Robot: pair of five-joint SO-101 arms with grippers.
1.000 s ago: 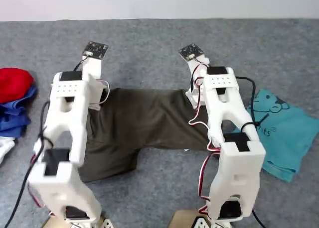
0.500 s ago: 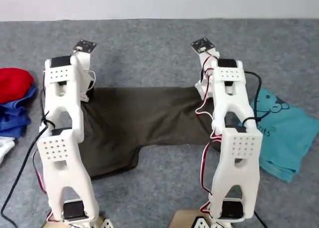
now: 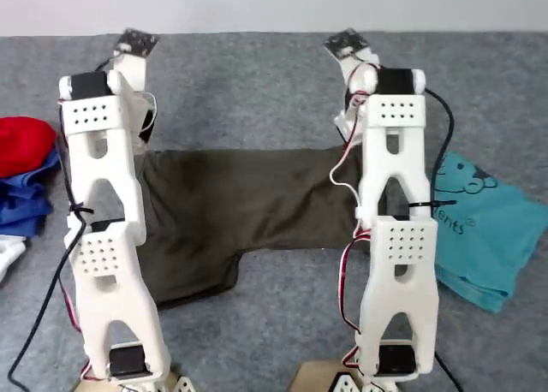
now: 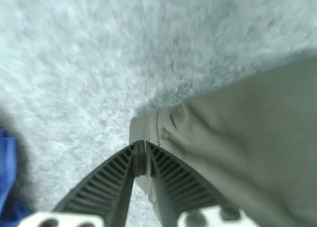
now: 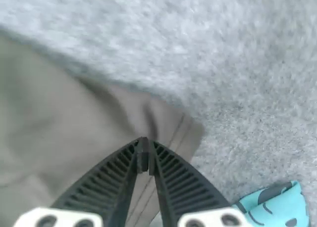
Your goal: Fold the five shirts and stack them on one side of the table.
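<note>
An olive shirt (image 3: 248, 204) lies spread across the middle of the grey table, one sleeve trailing toward the near left. In the left wrist view my left gripper (image 4: 141, 157) is shut on the shirt's hemmed far-left corner (image 4: 148, 130). In the right wrist view my right gripper (image 5: 143, 155) is shut on the olive shirt (image 5: 59, 118) at its far-right corner. In the high view both arms stretch out over the shirt's two sides and cover those corners. A folded teal shirt (image 3: 488, 229) lies to the right.
A red shirt (image 3: 26, 144) sits on a blue shirt (image 3: 26, 199) at the left edge, with a bit of white cloth (image 3: 7, 253) below them. Bare grey table (image 3: 257, 84) runs beyond the olive shirt. The teal shirt (image 5: 270, 207) is close to my right gripper.
Both arms have stretched farther from their bases, but the olive shirt's far edge is about where it was. The shirt now lies flatter and wider.
</note>
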